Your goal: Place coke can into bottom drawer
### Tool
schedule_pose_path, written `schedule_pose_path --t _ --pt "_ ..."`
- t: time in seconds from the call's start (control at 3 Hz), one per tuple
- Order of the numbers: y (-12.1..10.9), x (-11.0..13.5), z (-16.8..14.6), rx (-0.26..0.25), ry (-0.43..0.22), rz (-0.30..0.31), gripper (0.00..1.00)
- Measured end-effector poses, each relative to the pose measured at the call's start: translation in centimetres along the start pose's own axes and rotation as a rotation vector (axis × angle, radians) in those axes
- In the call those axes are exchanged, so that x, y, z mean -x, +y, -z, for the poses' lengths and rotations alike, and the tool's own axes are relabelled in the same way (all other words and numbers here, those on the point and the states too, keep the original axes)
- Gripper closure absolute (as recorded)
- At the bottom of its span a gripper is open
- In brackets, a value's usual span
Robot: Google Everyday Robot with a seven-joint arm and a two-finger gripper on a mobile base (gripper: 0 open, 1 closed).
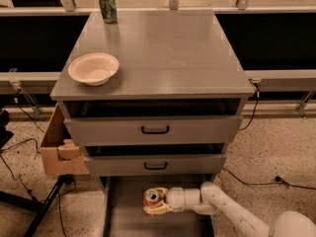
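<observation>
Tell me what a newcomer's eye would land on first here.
Lowest in view, the white gripper grips the red coke can over the open bottom drawer. Up on the grey cabinet top, a pale bowl sits near the front left and a green can stands at the back left.

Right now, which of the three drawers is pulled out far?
The bottom drawer, extended far out at floor level; the top drawer and middle drawer are barely out. The end effector holds the coke can over it.
</observation>
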State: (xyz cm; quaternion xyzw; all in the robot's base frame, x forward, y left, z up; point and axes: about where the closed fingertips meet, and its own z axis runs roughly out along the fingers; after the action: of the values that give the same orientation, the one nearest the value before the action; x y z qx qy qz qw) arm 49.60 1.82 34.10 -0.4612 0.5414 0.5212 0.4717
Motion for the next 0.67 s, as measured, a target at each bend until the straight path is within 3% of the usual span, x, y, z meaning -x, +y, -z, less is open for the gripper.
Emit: schedule_pose_path --t 0.33,0.67 --pt "-2.2 -4.0 -0.6 -0.033 0.129 0.043 1.00" --pt "-2.7 -6.4 -1.2 -0.062 0.166 0.067 1.00"
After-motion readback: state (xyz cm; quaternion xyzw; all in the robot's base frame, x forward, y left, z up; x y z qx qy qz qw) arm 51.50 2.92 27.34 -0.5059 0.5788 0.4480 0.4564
